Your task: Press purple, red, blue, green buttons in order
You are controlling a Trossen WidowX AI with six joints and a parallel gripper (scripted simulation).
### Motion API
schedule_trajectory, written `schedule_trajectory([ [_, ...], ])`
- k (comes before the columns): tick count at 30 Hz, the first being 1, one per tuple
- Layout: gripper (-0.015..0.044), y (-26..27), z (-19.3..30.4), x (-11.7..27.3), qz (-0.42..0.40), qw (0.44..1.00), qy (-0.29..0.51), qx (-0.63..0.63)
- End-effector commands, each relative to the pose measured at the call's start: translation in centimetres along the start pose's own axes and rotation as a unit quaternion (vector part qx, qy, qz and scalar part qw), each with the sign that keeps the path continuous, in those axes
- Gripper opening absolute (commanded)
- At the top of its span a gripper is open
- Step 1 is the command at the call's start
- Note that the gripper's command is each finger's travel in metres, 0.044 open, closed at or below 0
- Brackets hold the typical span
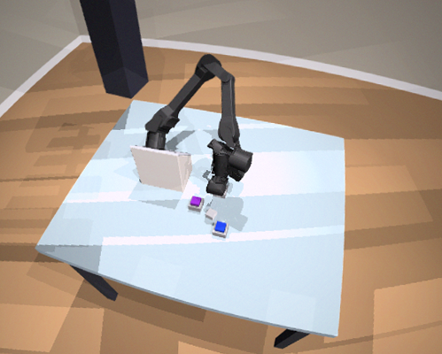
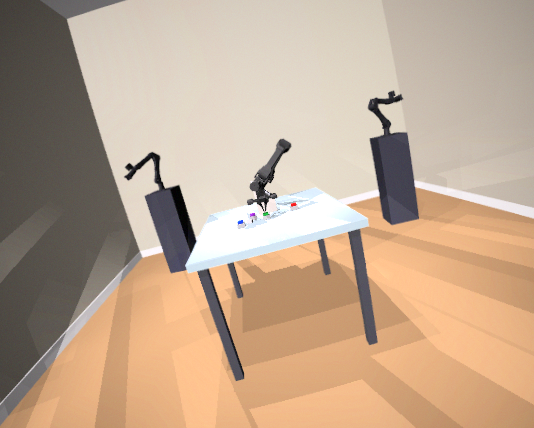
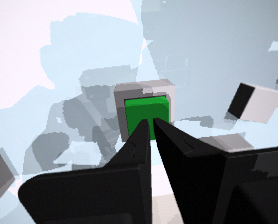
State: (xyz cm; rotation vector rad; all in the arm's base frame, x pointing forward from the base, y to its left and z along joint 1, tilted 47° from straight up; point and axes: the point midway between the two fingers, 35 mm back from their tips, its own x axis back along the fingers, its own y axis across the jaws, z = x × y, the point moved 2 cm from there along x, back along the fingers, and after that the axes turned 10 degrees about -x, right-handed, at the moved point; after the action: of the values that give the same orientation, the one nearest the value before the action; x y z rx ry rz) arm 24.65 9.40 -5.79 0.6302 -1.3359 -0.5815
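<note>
My gripper (image 3: 150, 124) (image 2: 265, 212) is shut and empty, pointing down with its fingertips over the green button. The green button (image 3: 146, 111) (image 2: 266, 214) sits in a grey square housing, just under the fingertips; whether they touch it I cannot tell. In the top view the gripper hides the green cap. The purple button (image 1: 196, 201) (image 2: 252, 216) and the blue button (image 1: 220, 227) (image 2: 241, 222) stand on the table nearer its front in the top view. The red button (image 2: 293, 205) is to the right in the exterior view, hidden in the top view.
A small pale block (image 1: 211, 214) (image 3: 257, 103) lies between the purple and blue buttons. A tall pale panel (image 1: 162, 168) stands on the table (image 1: 263, 273) beside the arm's base. Two dark pedestals (image 2: 170, 230) (image 2: 394, 180) with other arms stand beyond the table.
</note>
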Motion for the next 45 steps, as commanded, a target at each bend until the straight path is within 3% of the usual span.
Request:
schedule_trajectory([
  [1, 0.0020, 0.0, 0.1, -0.7, -0.003, 1.000, 0.001, -0.004],
  [23, 0.0020, 0.1, 0.2, -1.4, -0.004, 1.000, 0.002, -0.004],
  [27, 0.0020, 0.0, 0.1, 1.9, -0.002, 1.000, 0.001, -0.003],
  [31, 0.0020, 0.0, 0.2, 2.1, -0.003, 1.000, 0.001, -0.003],
  [35, 0.0125, 1.6, -0.1, 2.8, 0.002, 1.000, -0.002, 0.006],
  [45, 0.0387, 12.6, 0.9, 6.2, 0.008, 1.000, -0.008, 0.014],
])
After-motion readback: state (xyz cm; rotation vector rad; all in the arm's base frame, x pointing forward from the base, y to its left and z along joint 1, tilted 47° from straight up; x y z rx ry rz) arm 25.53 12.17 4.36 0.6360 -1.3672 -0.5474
